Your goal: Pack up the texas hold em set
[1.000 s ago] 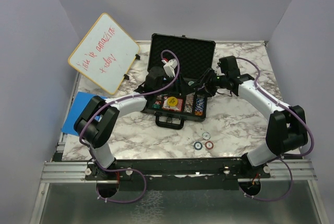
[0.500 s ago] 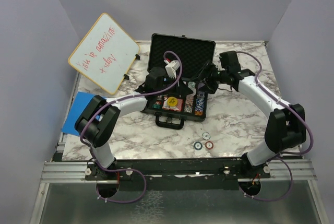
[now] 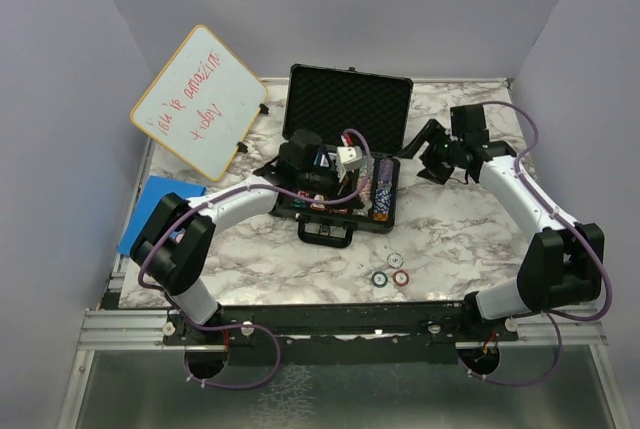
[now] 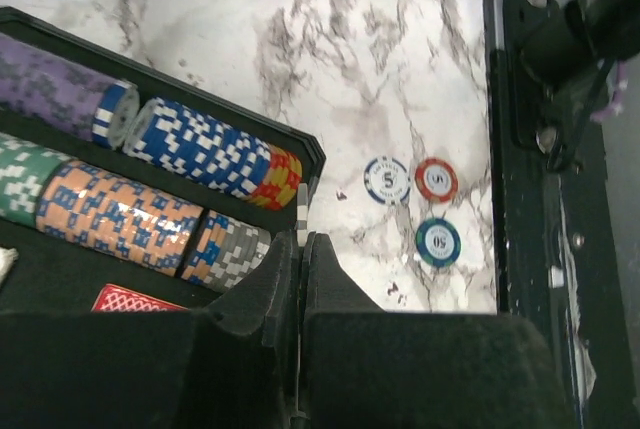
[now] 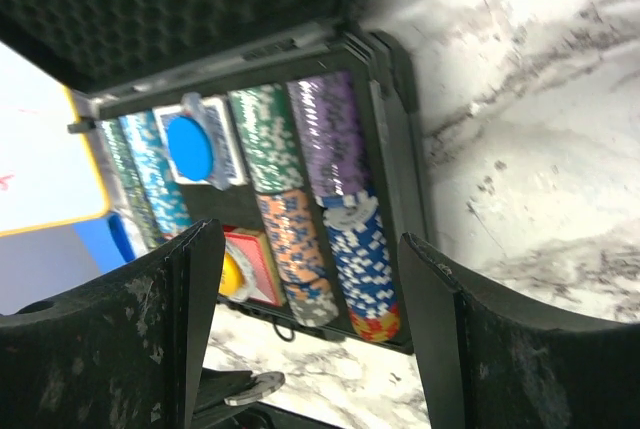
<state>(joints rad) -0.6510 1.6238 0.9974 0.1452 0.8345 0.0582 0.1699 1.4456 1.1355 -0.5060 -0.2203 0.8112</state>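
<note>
Most chip rows (image 4: 200,149) already fill the open briefcase (image 3: 350,104) at the table's centre. The left gripper (image 4: 305,241), fingers pressed together, hovers over its right front corner. Three loose chips (image 3: 389,271) on the marble in front remain unpacked, and the lid is up. The right gripper (image 5: 310,239) hangs beside the case, spread wide and empty.

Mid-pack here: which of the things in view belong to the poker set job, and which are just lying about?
Job:
black case
chip rows inside it
three loose chips on the table
red card deck
blue disc
yellow disc

Lying about:
whiteboard
blue pad
</note>
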